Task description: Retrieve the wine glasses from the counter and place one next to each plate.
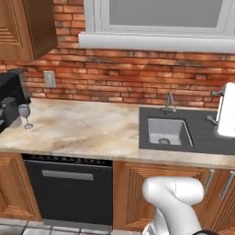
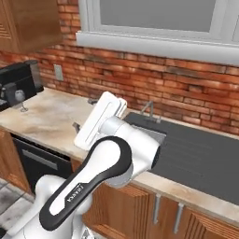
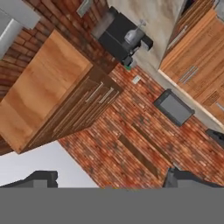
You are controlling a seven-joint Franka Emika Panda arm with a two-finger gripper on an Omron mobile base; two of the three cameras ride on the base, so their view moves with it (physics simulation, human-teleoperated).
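One wine glass (image 1: 25,114) stands upright at the left end of the counter (image 1: 87,128), right beside the black coffee machine (image 1: 9,98). From the other side the wine glass (image 2: 20,99) is small and far left. My gripper (image 2: 84,113) hangs in the air well to the right of the glass, near the sink, open, with nothing between its fingers (image 2: 92,100). It sits at the right edge in the left base view, gripper (image 1: 213,106). The hand view is rolled: the wine glass (image 3: 132,37) is far off, near the top. The plates are out of view.
A dark sink (image 1: 165,131) with a faucet (image 1: 169,102) is set into the counter's right half. A black dishwasher front (image 1: 69,188) sits below the counter. A wooden wall cabinet (image 1: 25,25) hangs over the coffee machine. Brick wall and window ledge (image 1: 156,41) run behind.
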